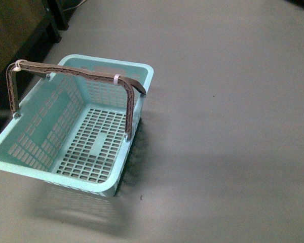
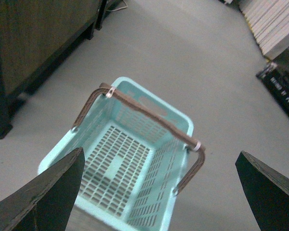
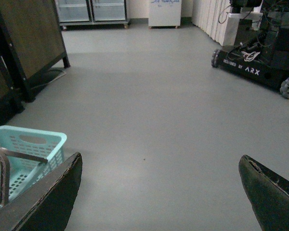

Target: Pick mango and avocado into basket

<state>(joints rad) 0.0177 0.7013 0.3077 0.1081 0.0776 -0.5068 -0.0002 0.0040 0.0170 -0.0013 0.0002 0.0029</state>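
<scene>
**Inspection: basket on floor, both grippers open and unladen**

A grey floor (image 1: pixel 233 101) is seen in all three views, and the basket (image 1: pixel 45 121) stands directly upon it. A dark wooden cabinet (image 2: pixel 33 43) is noted near the basket, off one of its long sides and not touching it. A black wheeled base marked ARX (image 3: pixel 260 62) is recorded well apart from the basket, across open floor.

The basket is light turquoise with slotted sides and bottom, and it sits upright. Only its own lattice bottom is seen inside. Its brown handle (image 1: pixel 76 72) is raised and arches across the opening. White ties (image 1: pixel 116 78) are fastened round the handle near its bends.

The left gripper (image 2: pixel 160 153) is held above the basket, which is seen between its fingers (image 2: pixel 53 192). These are spread wide, with nothing gripped. The right gripper (image 3: pixel 160 158) is held beside the basket, over bare floor. Its fingers (image 3: pixel 48 197) are likewise spread wide, with nothing between them.
</scene>
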